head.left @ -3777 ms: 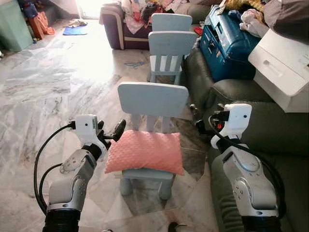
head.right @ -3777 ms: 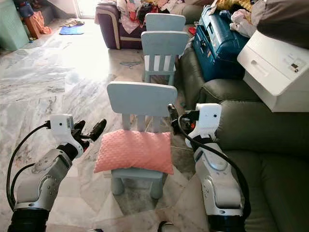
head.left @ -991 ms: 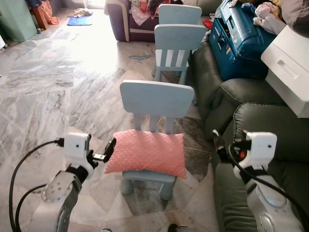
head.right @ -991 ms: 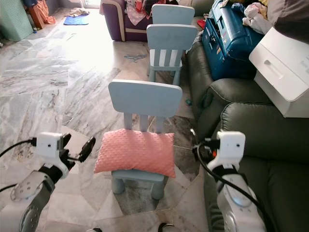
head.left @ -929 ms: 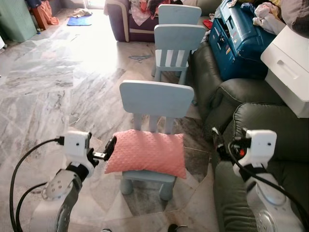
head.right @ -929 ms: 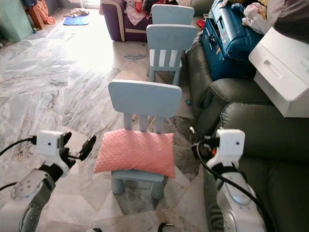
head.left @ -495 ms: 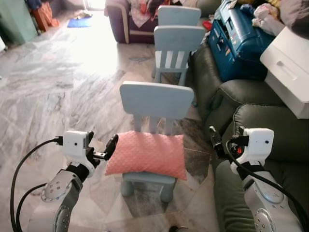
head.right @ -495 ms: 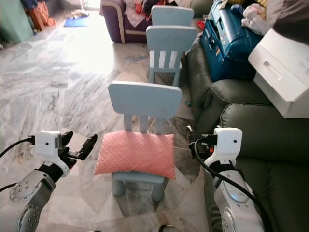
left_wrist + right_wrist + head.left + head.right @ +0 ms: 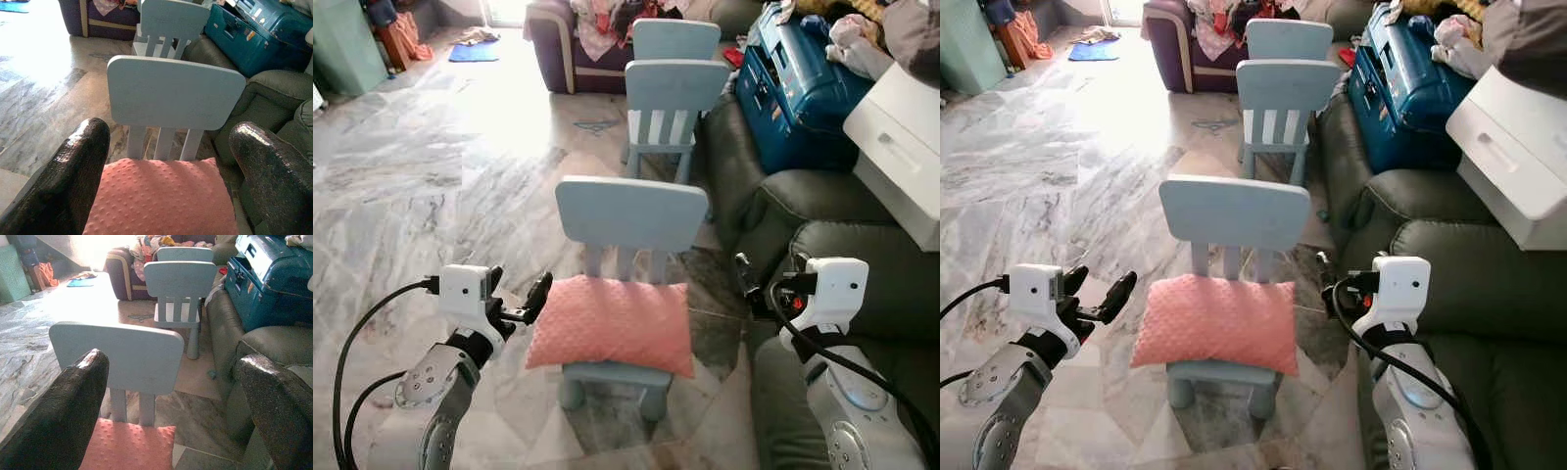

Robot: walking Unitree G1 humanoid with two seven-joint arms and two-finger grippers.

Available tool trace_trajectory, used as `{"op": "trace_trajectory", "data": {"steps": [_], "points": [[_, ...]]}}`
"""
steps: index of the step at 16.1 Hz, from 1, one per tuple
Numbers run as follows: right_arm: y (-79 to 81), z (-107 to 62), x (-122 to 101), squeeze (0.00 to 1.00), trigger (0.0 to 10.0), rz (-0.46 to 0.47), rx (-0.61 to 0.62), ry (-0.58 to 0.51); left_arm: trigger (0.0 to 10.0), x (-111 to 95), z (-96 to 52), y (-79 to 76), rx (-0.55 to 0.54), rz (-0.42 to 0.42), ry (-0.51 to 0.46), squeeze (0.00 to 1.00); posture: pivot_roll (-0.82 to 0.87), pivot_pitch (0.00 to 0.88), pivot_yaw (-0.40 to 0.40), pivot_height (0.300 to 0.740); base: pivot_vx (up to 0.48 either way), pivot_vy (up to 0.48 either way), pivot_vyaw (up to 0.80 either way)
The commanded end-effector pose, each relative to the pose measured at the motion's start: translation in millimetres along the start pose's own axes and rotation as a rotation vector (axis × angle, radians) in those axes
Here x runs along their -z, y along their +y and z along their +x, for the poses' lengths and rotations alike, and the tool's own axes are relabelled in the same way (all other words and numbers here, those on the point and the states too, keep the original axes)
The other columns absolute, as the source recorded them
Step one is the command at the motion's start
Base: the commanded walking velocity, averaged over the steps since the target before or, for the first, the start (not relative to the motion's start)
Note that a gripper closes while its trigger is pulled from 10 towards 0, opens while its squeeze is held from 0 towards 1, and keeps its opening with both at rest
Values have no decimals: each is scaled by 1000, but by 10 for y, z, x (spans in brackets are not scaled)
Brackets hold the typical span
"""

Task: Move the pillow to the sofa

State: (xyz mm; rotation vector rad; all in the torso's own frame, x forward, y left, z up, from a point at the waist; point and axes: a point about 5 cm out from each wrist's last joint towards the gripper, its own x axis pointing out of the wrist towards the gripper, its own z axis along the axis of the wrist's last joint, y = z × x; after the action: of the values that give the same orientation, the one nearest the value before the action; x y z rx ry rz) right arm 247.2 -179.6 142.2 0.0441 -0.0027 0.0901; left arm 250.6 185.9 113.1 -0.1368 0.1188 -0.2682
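A pink dimpled pillow [image 9: 612, 323] lies flat on the seat of a small light-blue chair [image 9: 631, 213] straight ahead. My left gripper [image 9: 519, 294] is open just left of the pillow's left edge, apart from it. At the chair's right side my right gripper [image 9: 766, 279] is open, off the pillow, over the front of the dark green sofa [image 9: 862, 211]. In the left wrist view both fingers [image 9: 78, 171] frame the pillow [image 9: 161, 200] and the chair back. The right wrist view shows a black finger [image 9: 63, 416] and the pillow's corner [image 9: 127, 448].
Two more light-blue chairs [image 9: 675, 83] stand behind the first. A blue suitcase [image 9: 803, 78] and a white box [image 9: 901, 147] rest on the sofa's far end. A purple sofa [image 9: 558, 44] with clothes is at the back. Marble floor [image 9: 411, 176] spreads to the left.
The camera has shifted a little, so the chair sits lower in the picture. My right gripper has shifted sideways beside the chair. The pillow has not moved and both grippers stay open.
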Motion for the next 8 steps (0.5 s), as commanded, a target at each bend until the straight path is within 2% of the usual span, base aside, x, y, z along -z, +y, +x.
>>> {"op": "trace_trajectory", "data": {"steps": [1, 8], "points": [[18, 1, -38, 0, 10000, 3, 0, -9, 10000, -22, -9, -9, 12, 5, 0, 0, -132, 135, -10, 740, 307, 0, 0], [26, 8, -47, 0, 10000, 1, -6, -8, 10000, -2, -10, -20, 14, 0, 9, 0, -134, 140, -12, 740, 309, 0, 0]]}}
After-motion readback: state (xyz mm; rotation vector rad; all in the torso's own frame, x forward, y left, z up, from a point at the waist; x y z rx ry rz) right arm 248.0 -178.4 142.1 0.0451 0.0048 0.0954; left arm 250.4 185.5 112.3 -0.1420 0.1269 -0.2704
